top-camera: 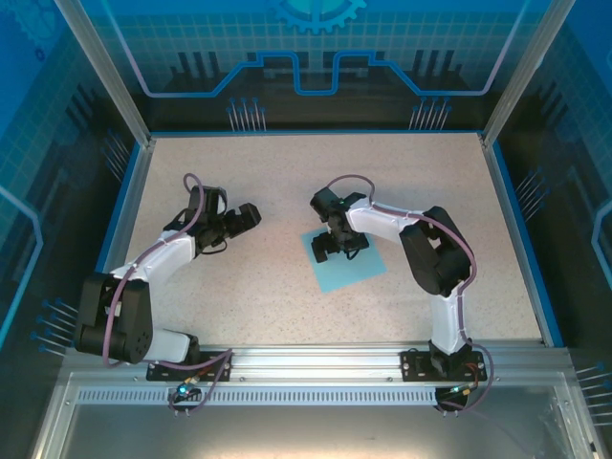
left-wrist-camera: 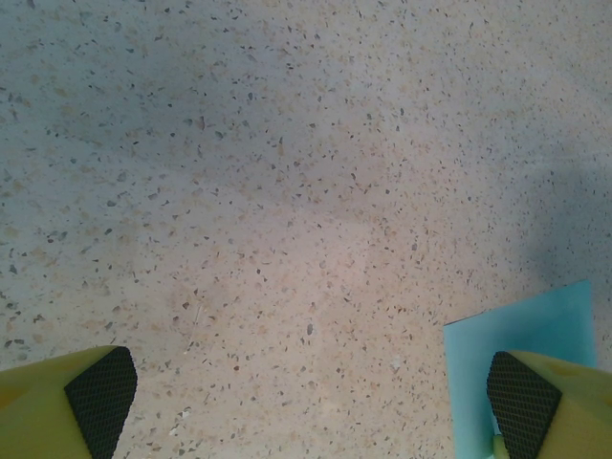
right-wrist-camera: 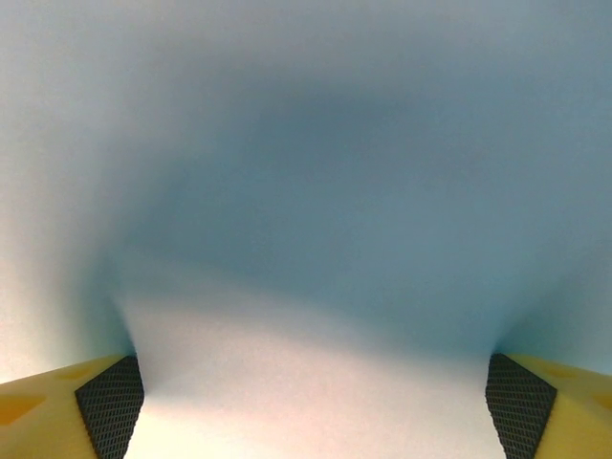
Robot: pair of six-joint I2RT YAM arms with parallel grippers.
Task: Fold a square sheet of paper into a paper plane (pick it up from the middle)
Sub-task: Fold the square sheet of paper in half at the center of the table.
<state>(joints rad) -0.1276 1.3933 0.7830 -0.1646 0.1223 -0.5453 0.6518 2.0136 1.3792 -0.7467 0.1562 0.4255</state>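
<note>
- The sheet (top-camera: 359, 270) lies flat on the speckled table (top-camera: 287, 172), a little right of centre. It is turned so that its edges run roughly up-down and sideways in the top view.
- The right gripper (top-camera: 335, 247) is down over the sheet's upper-left part, pointing at it from above. Its arm reaches in from the right.
- In the right wrist view the right gripper (right-wrist-camera: 316, 406) has its jaws wide apart. Pale blue paper spans the whole gap between the two black pads (right-wrist-camera: 110, 406).
- The paper there is very close and blurred, shaded in the middle and brighter near the fingertips. I cannot tell whether the tips touch the paper.
- Nothing is clamped between the right jaws.
- The left gripper (top-camera: 247, 216) hangs over bare table to the left of the sheet, apart from it, its tip turned toward the sheet.
- In the left wrist view the left gripper (left-wrist-camera: 311, 411) also has its jaws spread wide, with nothing between them but table.
- One corner of the sheet (left-wrist-camera: 521, 335) comes in at the lower right of that view, under the right-hand pad; the other pad is over bare table.
</note>
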